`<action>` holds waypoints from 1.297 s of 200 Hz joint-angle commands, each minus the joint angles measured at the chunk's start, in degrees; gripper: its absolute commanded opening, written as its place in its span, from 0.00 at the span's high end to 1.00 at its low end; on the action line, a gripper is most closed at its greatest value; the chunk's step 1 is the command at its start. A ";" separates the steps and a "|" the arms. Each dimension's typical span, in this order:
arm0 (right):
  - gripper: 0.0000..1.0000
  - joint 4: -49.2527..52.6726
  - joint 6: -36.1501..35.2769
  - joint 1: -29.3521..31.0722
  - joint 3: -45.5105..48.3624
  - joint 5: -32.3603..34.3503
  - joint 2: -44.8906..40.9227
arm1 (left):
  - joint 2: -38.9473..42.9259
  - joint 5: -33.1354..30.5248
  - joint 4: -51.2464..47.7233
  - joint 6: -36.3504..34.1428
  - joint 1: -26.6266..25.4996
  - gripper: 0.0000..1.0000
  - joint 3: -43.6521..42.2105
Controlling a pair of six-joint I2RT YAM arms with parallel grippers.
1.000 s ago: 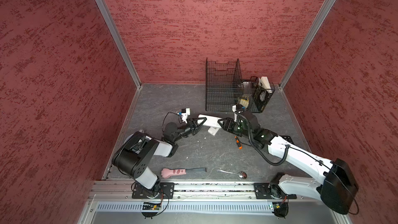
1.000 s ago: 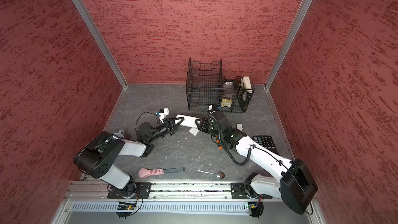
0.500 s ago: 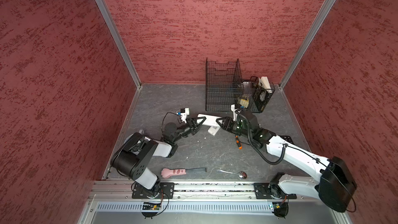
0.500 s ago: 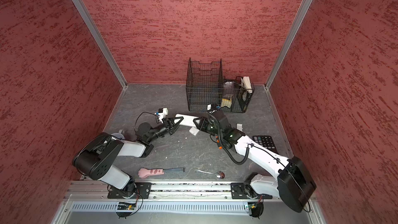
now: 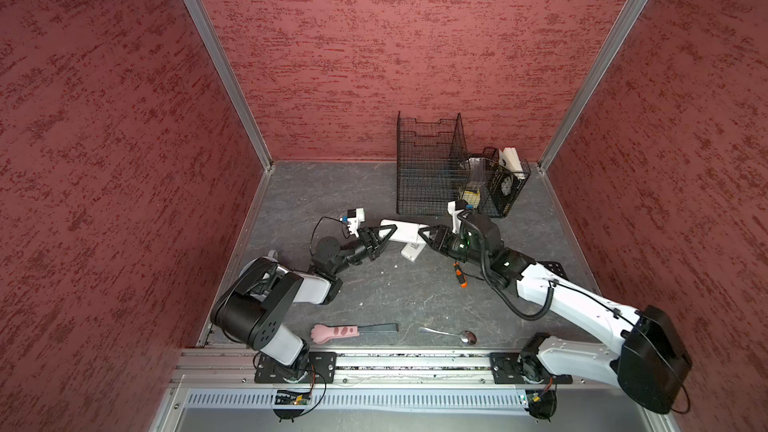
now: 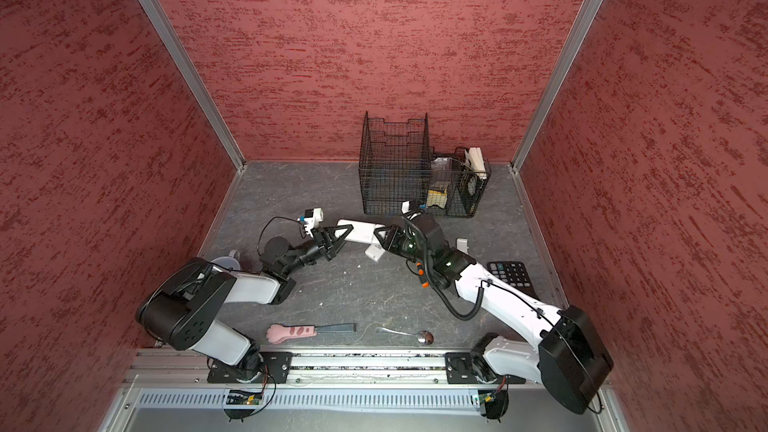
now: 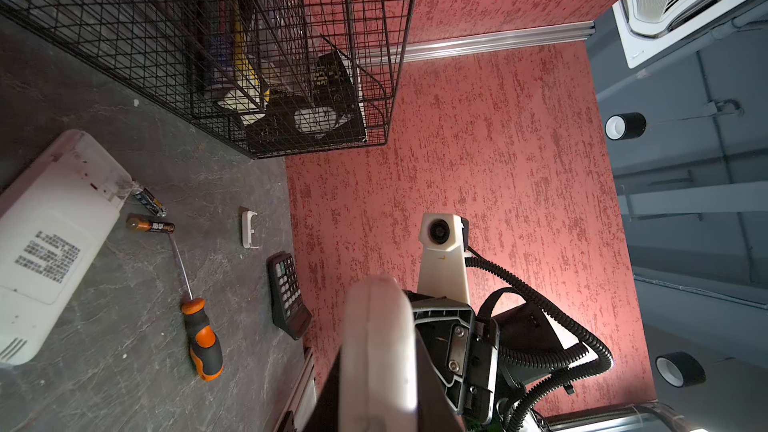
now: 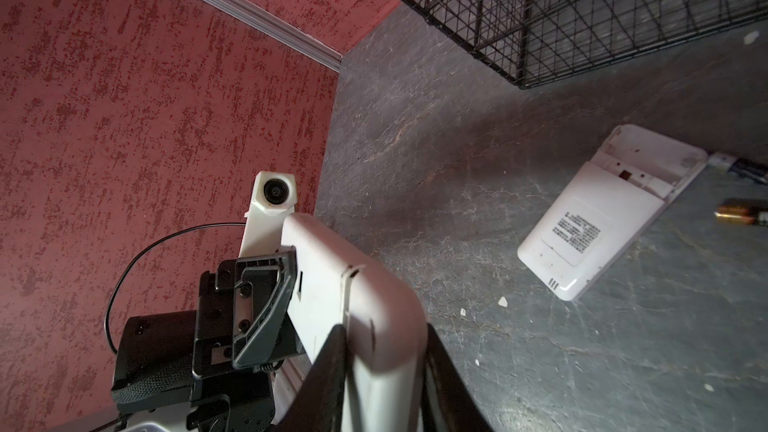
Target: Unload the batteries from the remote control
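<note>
Above the grey stone-patterned counter (image 5: 374, 292), near the black wire basket (image 5: 428, 168), we see a white slab-shaped remote control (image 5: 405, 231) held off the surface between both arms. The left gripper (image 5: 384, 236) has its jaws clamped on one end; the right gripper (image 5: 426, 234) has its jaws closing around the opposite end. Two slim dark batteries (image 7: 150, 226) lie on the counter beside a second white remote body (image 7: 50, 243), one touching the tip of the orange-handled screwdriver (image 7: 201, 338).

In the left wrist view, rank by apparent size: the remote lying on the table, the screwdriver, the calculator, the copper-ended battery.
1. remote lying on the table, nearest the camera, so enlarged
2. screwdriver and calculator: too close to rank
3. copper-ended battery
</note>
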State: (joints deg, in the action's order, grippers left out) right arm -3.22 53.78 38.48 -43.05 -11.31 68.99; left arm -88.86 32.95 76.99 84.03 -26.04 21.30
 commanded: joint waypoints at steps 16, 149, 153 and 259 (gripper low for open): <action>0.71 3.01 -1.22 -0.85 1.47 0.37 -0.44 | 2.36 0.57 3.96 1.23 -0.05 1.00 -0.25; 0.64 3.49 -2.10 -2.41 2.19 -0.98 -1.40 | 1.91 0.46 3.96 1.58 0.02 1.00 -0.89; 0.64 3.49 -2.10 -2.39 2.32 -0.98 -1.53 | 1.89 0.45 4.00 1.60 -0.04 1.00 -0.86; 0.58 2.19 -1.27 -2.54 2.44 -3.08 -1.04 | 0.54 0.72 3.96 0.87 0.07 1.00 -0.90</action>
State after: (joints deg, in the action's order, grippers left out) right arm -3.16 52.10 36.40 -41.30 -13.96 67.61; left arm -88.16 33.19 76.31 85.10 -26.04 20.29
